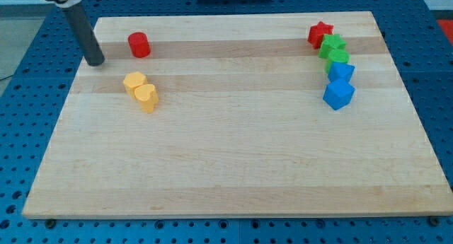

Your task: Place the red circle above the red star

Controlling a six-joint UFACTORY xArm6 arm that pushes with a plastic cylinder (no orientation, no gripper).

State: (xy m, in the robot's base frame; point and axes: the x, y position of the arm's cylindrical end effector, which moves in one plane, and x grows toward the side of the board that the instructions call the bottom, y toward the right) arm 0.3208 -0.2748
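At the view's far left, the dark rod is seen coming down from the top-left corner, and my tip is set on the desk just inside its left edge, near the top. The tool is a bare rod with nothing to open or close; nothing is held and no block is touched by it.

Just to the right of the tip, and slightly toward the view's top, the red circle is found, near but apart from the tip, with a narrow strip of bare wood between them. It lies close to the desk's top edge.

Below and to the right of the tip, two yellow blocks are seen pressed together: a yellow hexagon-like block and, just below-right of it, a second yellow block whose shape cannot be told for certain.

From there, a wide stretch of bare wood is crossed toward the view's right, and the whole lower half of the desk is unoccupied.

Well apart from the tip, near the top-right corner, the red star is placed close to the top edge. Directly below-right of it a chain is formed: a green star, a green block, a blue block and a blue block, each touching or nearly touching the next, not far from the right edge.
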